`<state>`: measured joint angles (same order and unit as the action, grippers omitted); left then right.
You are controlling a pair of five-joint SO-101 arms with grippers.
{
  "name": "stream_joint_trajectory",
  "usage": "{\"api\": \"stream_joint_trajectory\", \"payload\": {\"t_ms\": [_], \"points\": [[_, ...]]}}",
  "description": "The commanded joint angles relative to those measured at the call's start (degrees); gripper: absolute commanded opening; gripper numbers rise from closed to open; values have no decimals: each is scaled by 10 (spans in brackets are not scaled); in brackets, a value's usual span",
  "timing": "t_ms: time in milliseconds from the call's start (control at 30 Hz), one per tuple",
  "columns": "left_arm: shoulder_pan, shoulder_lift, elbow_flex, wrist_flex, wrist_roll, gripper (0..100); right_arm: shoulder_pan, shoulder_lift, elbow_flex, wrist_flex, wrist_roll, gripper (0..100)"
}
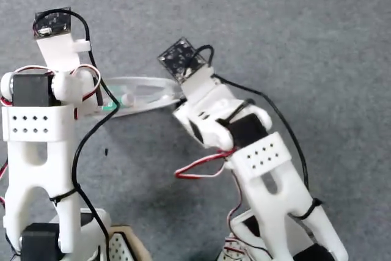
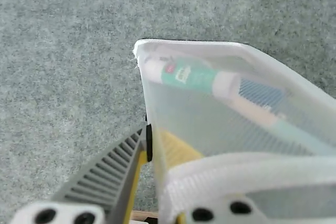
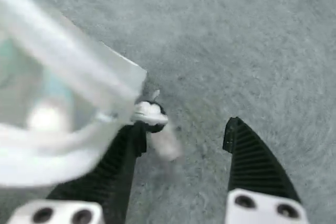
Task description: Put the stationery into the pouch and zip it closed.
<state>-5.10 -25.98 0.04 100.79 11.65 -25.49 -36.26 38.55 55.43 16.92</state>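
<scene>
**Item 1: pouch**. Translucent white mesh with white trim. It sits in the left half of the table, well back from the far edge, and spans the gap between the two arms' wrists. One end is at the left gripper and the other end at the right gripper.

**Item 2: contents, seen through the mesh.**
- Glue stick, white with a green label. It lies lengthwise against the pouch wall, near the end held by the left arm. From above, its green band sits just beside that arm.
- Blue item, just beyond the glue stick's white cap. Its kind cannot be told.
- A pale, slim object runs alongside it. Its kind cannot be told either.

**Item 3: left gripper**. Clamped on the end edge of the pouch.
- The ribbed grey finger presses against the outside of the wall.
- The opposite finger is behind the mesh, where a yellow shape shows through.
- The pouch wall stands upright between the two fingers.

**Item 4: right gripper**. Its black fingers are spread apart, with bare table between them.
- The corner of the pouch lies outside the gap, beside one finger.
- The second finger is well apart from the pouch.

**Item 5: zip pull**. A small white tab at the pouch corner. It rests against the tip of the nearer black finger and is not pinched between the two.

**Item 6: table.** Covered in grey felt.
</scene>
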Motion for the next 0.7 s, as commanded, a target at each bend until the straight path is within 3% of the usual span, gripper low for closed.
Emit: {"api": "stream_joint_trajectory", "payload": {"t_ms": [0,267,433,667], "points": [[7,0,-14,-9,-7,27,21,-1,34,-58,0,253],[7,0,-14,-9,-7,27,21,-1,52,-92,0,57],[7,0,-14,-10,-7,27,21,0,54,-115,5,34],[7,0,-14,-10,-7,27,22,-1,51,-113,85,12]]}}
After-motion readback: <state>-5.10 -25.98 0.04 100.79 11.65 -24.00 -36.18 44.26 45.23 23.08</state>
